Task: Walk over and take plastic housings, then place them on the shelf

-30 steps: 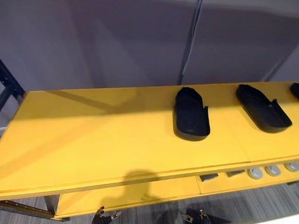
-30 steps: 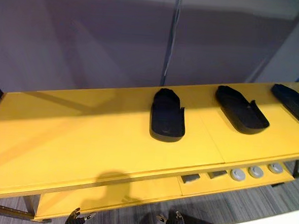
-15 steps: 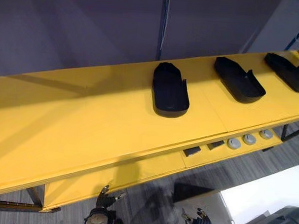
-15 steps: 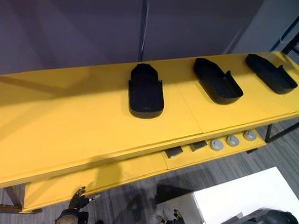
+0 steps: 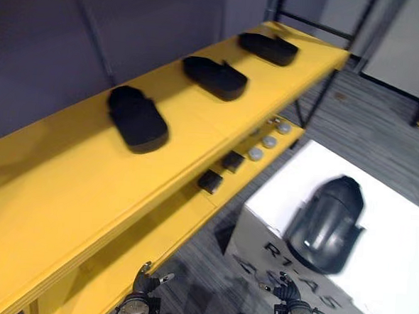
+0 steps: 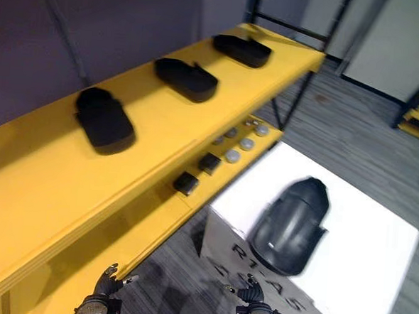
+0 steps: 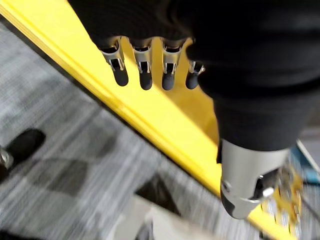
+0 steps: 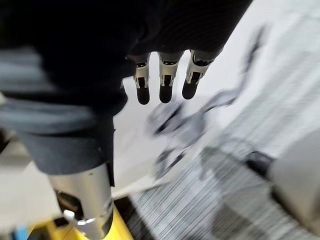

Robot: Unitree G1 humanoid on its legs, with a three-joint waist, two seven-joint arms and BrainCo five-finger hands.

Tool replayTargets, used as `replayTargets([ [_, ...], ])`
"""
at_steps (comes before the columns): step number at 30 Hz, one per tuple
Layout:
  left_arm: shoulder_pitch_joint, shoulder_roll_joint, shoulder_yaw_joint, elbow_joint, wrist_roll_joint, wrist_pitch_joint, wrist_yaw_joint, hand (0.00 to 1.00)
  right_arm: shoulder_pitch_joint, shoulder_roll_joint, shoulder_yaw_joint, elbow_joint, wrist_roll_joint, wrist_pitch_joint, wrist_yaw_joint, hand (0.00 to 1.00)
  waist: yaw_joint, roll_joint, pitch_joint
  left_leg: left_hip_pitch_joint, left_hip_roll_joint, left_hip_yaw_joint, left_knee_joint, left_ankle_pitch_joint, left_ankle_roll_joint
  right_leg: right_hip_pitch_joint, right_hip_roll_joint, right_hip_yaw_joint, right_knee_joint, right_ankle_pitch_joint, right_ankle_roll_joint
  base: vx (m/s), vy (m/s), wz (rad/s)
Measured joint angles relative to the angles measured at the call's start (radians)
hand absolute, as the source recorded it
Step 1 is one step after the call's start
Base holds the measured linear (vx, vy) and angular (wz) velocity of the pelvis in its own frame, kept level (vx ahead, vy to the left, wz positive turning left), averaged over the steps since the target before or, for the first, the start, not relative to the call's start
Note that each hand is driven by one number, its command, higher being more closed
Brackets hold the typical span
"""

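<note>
A long yellow shelf [image 5: 58, 190] runs from the robot's near left to the far middle, against a grey wall. It has a top board and a lower board [image 5: 139, 256] beneath the front edge. To the robot's right, on the grey floor [image 5: 382, 118], stands a white box [image 5: 396, 247]. One dark plastic housing [image 5: 326, 225] lies on top of this box, near its left edge, and neither hand touches it. Three more black housings sit apart in a row on the top board: the nearest [image 5: 136, 118], the middle one [image 5: 216, 77] and the farthest [image 5: 268, 48]. On the lower board lie two small dark blocks [image 5: 209, 180] and, just beyond them, several grey discs [image 5: 269, 141]. The left hand [image 5: 143, 285] hangs low beside the lower board, its fingers [image 7: 145, 75] straight, loosely spread and empty. The right hand [image 5: 284, 293] hangs low in front of the box, its fingers [image 8: 165, 85] likewise straight and holding nothing.
</note>
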Motion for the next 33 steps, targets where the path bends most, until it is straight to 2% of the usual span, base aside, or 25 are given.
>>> replayTargets([
  [1, -0.001, -0.001, 0.0, 0.012, 0.0, 0.002, 0.0, 0.0, 0.006, -0.001, 0.012, -0.002, 0.0, -0.001, 0.0, 0.0, -0.009, 0.001, 0.005, 0.0, 0.034, -0.003, 0.051, -0.011, -0.014, 0.002, 0.027, 0.026, -0.004, 0.002, -0.005, -0.03, -0.289, -1.08],
  [2, 0.012, -0.002, 0.002, 0.028, 0.0, 0.004, 0.0, 0.0, 0.021, -0.002, 0.032, -0.004, 0.0, -0.002, -0.001, 0.0, -0.004, 0.017, 0.005, 0.001, 0.105, -0.017, 0.139, -0.035, -0.031, 0.035, 0.094, 0.063, -0.045, 0.009, -0.017, 0.02, -0.262, -1.14],
  [3, 0.017, -0.002, 0.001, 0.042, 0.001, 0.004, -0.001, 0.0, 0.023, -0.001, 0.036, -0.004, 0.0, -0.002, -0.001, 0.0, 0.002, 0.027, 0.01, -0.001, 0.148, -0.044, 0.21, -0.055, -0.011, 0.056, 0.147, 0.1, -0.076, 0.015, -0.032, 0.0, -0.228, -1.6],
  [4, 0.022, 0.001, 0.002, 0.051, 0.001, 0.005, -0.001, 0.0, 0.024, 0.003, 0.041, -0.004, 0.0, -0.002, -0.003, 0.0, 0.002, 0.029, 0.012, -0.021, 0.173, -0.111, 0.298, -0.1, -0.009, 0.064, 0.187, 0.16, -0.09, 0.017, -0.05, 0.0, -0.11, -1.43],
  [5, 0.02, 0.002, 0.002, 0.054, 0.0, 0.005, -0.001, 0.0, 0.022, 0.004, 0.04, -0.003, 0.0, -0.003, -0.003, 0.0, 0.002, 0.029, 0.019, -0.035, 0.164, -0.164, 0.334, -0.11, -0.009, 0.069, 0.2, 0.187, -0.091, 0.017, -0.055, -0.03, -0.035, -1.75],
  [6, 0.024, -0.006, 0.001, 0.054, 0.0, 0.004, 0.0, 0.0, 0.022, 0.001, 0.022, 0.002, 0.001, -0.003, -0.01, 0.0, 0.004, 0.017, 0.033, -0.071, 0.096, -0.34, 0.357, -0.12, -0.008, 0.076, 0.216, 0.264, -0.091, 0.019, -0.058, -0.01, -0.017, -1.4],
  [7, 0.025, -0.007, 0.002, 0.052, 0.0, 0.002, 0.0, 0.0, 0.025, 0.0, 0.015, 0.008, 0.001, -0.003, -0.013, 0.0, 0.003, 0.015, 0.035, -0.088, 0.059, -0.421, 0.349, -0.122, -0.011, 0.077, 0.222, 0.291, -0.093, 0.019, -0.057, 0.01, -0.012, -1.7],
  [8, 0.025, -0.008, 0.001, 0.052, -0.006, 0.0, 0.003, 0.0, 0.029, -0.012, 0.004, 0.029, 0.001, -0.002, -0.014, 0.0, 0.001, 0.019, 0.04, -0.11, -0.019, -0.59, 0.309, -0.125, -0.019, 0.081, 0.23, 0.342, -0.098, 0.024, -0.05, 0.05, 0.002, -1.16],
  [9, 0.025, -0.009, 0.001, 0.052, -0.013, 0.0, 0.004, 0.0, 0.037, -0.019, 0.0, 0.032, 0.001, -0.002, -0.014, 0.0, 0.001, 0.021, 0.041, -0.116, -0.053, -0.672, 0.281, -0.126, -0.021, 0.084, 0.235, 0.362, -0.106, 0.03, -0.041, 0.07, 0.023, -1.52],
  [10, 0.026, -0.012, 0.002, 0.054, -0.024, -0.002, 0.014, 0.0, 0.058, -0.031, -0.008, 0.036, 0.001, -0.002, -0.015, 0.0, 0.002, 0.035, 0.041, -0.113, -0.115, -0.836, 0.202, -0.131, -0.032, 0.09, 0.246, 0.403, -0.124, 0.042, -0.029, 0.07, 0.044, -1.11],
  [11, 0.027, -0.012, 0.002, 0.056, -0.029, -0.002, 0.016, 0.0, 0.064, -0.033, -0.015, 0.034, 0.004, -0.003, -0.015, 0.0, 0.002, 0.036, 0.041, -0.113, -0.127, -0.869, 0.177, -0.129, -0.029, 0.09, 0.249, 0.416, -0.128, 0.047, -0.026, 0.08, 0.077, -1.2],
  [12, 0.025, -0.015, 0.001, 0.068, -0.041, -0.002, 0.017, 0.0, 0.072, -0.037, -0.03, 0.035, 0.004, -0.003, -0.015, 0.0, 0.0, 0.046, 0.037, -0.109, -0.131, -0.884, 0.131, -0.099, 0.003, 0.092, 0.258, 0.447, -0.13, 0.049, -0.023, 0.12, 0.111, -0.8],
  [13, 0.019, -0.017, 0.001, 0.082, -0.047, -0.004, 0.016, 0.0, 0.083, -0.039, -0.048, 0.034, 0.004, -0.003, -0.015, 0.0, -0.001, 0.045, 0.037, -0.08, -0.135, -0.866, 0.096, -0.05, 0.02, 0.1, 0.258, 0.471, -0.136, 0.049, -0.022, 0.14, 0.121, -0.65],
  [15, 0.009, -0.015, 0.001, 0.102, -0.049, -0.003, 0.016, 0.0, 0.105, -0.029, -0.084, 0.034, 0.005, -0.003, -0.015, 0.0, -0.002, 0.037, 0.031, -0.042, -0.151, -0.839, 0.029, -0.031, 0.036, 0.118, 0.242, 0.489, -0.168, 0.054, -0.01, 0.2, 0.143, -0.25],
  [17, 0.003, -0.013, 0.002, 0.121, -0.049, -0.003, 0.016, 0.0, 0.124, -0.023, -0.111, 0.034, 0.024, -0.003, -0.015, 0.0, -0.002, 0.039, 0.027, -0.01, -0.166, -0.82, -0.028, -0.013, 0.045, 0.128, 0.228, 0.502, -0.19, 0.062, -0.004, 0.21, 0.143, -0.12],
  [19, 0.003, -0.002, 0.002, 0.129, -0.049, -0.002, 0.016, 0.0, 0.129, -0.017, -0.133, 0.033, 0.027, -0.003, -0.014, 0.0, -0.014, 0.038, 0.024, 0.019, -0.179, -0.81, -0.072, -0.005, 0.047, 0.151, 0.218, 0.506, -0.213, 0.066, 0.003, 0.26, 0.13, -0.1],
  [25, 0.014, 0.022, 0.025, 0.127, -0.055, -0.002, 0.016, 0.0, 0.142, 0.0, -0.212, -0.042, 0.065, -0.003, -0.021, 0.0, -0.024, 0.037, 0.009, 0.077, -0.194, -0.757, -0.114, -0.004, 0.046, 0.196, 0.205, 0.535, -0.254, 0.057, 0.036, 0.17, 0.088, -0.2],
  [28, 0.027, 0.025, 0.047, 0.118, -0.054, -0.002, 0.016, 0.0, 0.173, -0.01, -0.314, -0.219, 0.057, -0.001, -0.04, 0.0, -0.024, 0.033, 0.005, 0.103, -0.199, -0.73, -0.116, -0.005, 0.046, 0.219, 0.2, 0.556, -0.268, 0.056, 0.038, 0.09, 0.042, -0.25],
  [32, 0.068, 0.025, 0.052, 0.064, -0.053, -0.007, 0.007, 0.0, 0.242, -0.093, -0.389, -0.581, 0.003, 0.007, -0.055, 0.0, -0.038, 0.032, 0.003, 0.117, -0.2, -0.73, -0.122, -0.005, 0.046, 0.227, 0.2, 0.561, -0.269, 0.053, 0.043, 0.03, 0.013, -0.06],
  [33, 0.085, 0.025, 0.049, 0.061, -0.053, -0.01, -0.004, 0.0, 0.244, -0.13, -0.41, -0.72, -0.01, 0.006, -0.059, 0.0, -0.052, 0.03, 0.002, 0.118, -0.2, -0.73, -0.124, -0.005, 0.047, 0.226, 0.201, 0.563, -0.269, 0.053, 0.043, -0.01, 0.014, -0.07],
])
